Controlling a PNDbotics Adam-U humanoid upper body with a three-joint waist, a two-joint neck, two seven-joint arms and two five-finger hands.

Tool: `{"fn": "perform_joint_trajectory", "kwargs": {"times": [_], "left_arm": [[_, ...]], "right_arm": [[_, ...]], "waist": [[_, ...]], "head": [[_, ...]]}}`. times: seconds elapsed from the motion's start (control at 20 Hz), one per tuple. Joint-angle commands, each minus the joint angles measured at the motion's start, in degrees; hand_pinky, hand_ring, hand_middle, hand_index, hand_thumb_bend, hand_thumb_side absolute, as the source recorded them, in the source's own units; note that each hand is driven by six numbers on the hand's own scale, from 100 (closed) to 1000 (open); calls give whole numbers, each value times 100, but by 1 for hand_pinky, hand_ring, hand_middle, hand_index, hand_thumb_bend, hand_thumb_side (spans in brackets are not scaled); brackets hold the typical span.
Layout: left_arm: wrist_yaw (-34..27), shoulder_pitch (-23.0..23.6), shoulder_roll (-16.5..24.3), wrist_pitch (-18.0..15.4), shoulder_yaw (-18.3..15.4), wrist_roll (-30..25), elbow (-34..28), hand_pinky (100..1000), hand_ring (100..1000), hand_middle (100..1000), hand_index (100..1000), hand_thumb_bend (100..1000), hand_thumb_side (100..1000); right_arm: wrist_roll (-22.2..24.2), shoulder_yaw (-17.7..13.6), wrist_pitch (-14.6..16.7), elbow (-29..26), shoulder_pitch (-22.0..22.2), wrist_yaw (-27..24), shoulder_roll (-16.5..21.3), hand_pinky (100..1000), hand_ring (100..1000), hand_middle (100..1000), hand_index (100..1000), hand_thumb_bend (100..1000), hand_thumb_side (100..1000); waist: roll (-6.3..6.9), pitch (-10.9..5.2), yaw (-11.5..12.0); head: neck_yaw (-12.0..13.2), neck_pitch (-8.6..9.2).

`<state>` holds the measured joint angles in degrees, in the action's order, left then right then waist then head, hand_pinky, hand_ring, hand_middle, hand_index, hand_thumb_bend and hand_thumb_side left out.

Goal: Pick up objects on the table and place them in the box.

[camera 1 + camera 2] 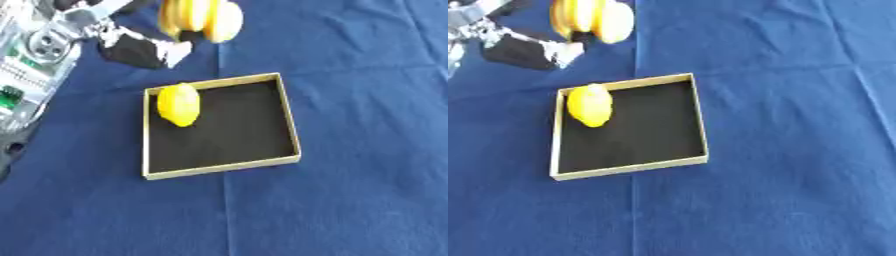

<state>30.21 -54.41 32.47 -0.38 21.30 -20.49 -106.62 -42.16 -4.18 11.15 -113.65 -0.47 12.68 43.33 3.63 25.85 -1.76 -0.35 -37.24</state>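
Blue cloth with faint fold creases (367, 75) covers the whole table, and a shallow rectangular box with tan cardboard walls and a black floor (292, 131) sits near the middle. One yellow lemon-shaped fruit (178, 104) already lies inside, against the box's far left corner. My left hand (140, 49) comes in at the upper left, and right beside its fingertips is a second yellow rounded object with pale lobes (201, 19), beyond the box's far wall. The fingers are holding it in the air. My right hand is out of sight. To do this step well, I would keep the hold and carry the object over the far wall toward the bare black floor, away from the lemon, and lower it before letting go.
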Motion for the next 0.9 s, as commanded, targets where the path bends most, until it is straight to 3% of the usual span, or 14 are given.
{"fn": "perform_joint_trajectory", "kwargs": {"times": [0.05,0.15,0.45,0.9], "left_arm": [[79,93,-198,221,77,-46,-621,797,716,447,455,100,136],[200,265,-433,241,120,-127,-753,802,719,443,448,100,182],[905,821,-975,205,119,-25,-753,800,720,445,452,100,183],[1593,1223,-1406,226,195,245,146,813,739,455,468,100,222]], "right_arm": [[-31,-41,-27,-94,11,80,33,779,949,802,902,132,467],[-37,-30,-38,-94,24,104,2,779,950,802,902,131,468],[-70,8,-75,-94,65,206,-118,779,953,802,903,127,474],[-3,118,-77,-94,83,313,-279,781,955,802,904,121,482]], "waist": [[-55,-131,36],[-61,-116,78],[-81,-55,166],[-103,-25,162]], "head": [[-95,-19],[-119,-10],[-85,8],[-42,-1]]}}
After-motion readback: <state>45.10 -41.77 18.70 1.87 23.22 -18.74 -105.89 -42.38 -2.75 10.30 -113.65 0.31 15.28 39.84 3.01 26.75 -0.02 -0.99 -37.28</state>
